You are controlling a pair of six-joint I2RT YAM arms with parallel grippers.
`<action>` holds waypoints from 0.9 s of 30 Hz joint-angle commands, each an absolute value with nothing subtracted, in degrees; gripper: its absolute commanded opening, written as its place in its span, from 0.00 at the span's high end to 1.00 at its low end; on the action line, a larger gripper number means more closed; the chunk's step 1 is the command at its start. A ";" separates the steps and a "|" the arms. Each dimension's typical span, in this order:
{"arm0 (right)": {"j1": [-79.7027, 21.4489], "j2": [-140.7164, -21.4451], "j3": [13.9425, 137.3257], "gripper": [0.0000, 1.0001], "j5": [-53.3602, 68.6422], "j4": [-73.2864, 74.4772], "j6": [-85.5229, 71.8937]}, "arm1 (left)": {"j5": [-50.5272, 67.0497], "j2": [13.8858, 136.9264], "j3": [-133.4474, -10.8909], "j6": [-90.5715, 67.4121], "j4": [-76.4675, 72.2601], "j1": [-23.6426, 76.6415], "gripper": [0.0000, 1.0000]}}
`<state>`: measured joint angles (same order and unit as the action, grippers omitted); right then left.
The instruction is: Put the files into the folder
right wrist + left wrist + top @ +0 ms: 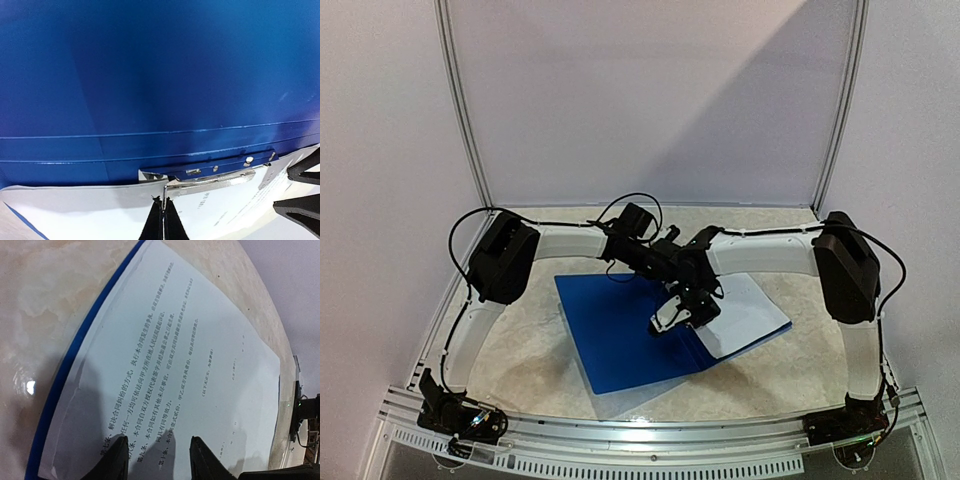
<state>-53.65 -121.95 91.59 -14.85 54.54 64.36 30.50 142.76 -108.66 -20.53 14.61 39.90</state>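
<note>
White panel walls enclose a pale marbled bench.

Top view: the blue folder lies open and flat at mid-bench, turned at an angle. The files lie on its right half, their right edge reaching past the blue. The left arm and right arm meet over the folder's middle, where their ends crowd together and are hard to separate.

Left wrist view: the top sheet of the files fills the picture, with rows of small black print. A strip of blue folder shows along one long edge, with bare bench beyond it. The left fingers stand apart just above the sheet, with only paper in the gap between them.

Right wrist view: the inner blue face of the folder fills the upper part. The metal clip sits at the fold, and the white sheets start just beside it. The right fingers are closed tight together. Their tips meet the clip's thin wire lever; I cannot tell whether the wire is pinched. The left fingers show at the right edge, apart.
</note>
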 commanded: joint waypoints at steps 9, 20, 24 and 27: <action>-53.52 -119.35 91.00 0.84 -10.61 53.75 60.79 | 27.93 146.47 -108.09 -20.23 19.84 38.89 0.57; -53.45 -118.48 90.29 1.00 -9.84 53.84 61.56 | 27.86 146.73 -108.27 -20.20 20.39 38.87 0.57; -53.43 -118.27 87.95 1.00 -12.44 53.96 64.00 | 27.93 146.95 -108.28 -20.13 20.26 38.85 0.57; -53.50 -117.79 83.77 1.00 -14.59 51.81 66.55 | 28.04 147.01 -108.35 -20.06 20.22 38.85 0.57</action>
<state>-53.19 -119.33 88.75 -13.34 50.65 62.67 30.81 142.96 -109.03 -20.53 14.92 39.83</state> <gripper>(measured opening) 0.016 0.428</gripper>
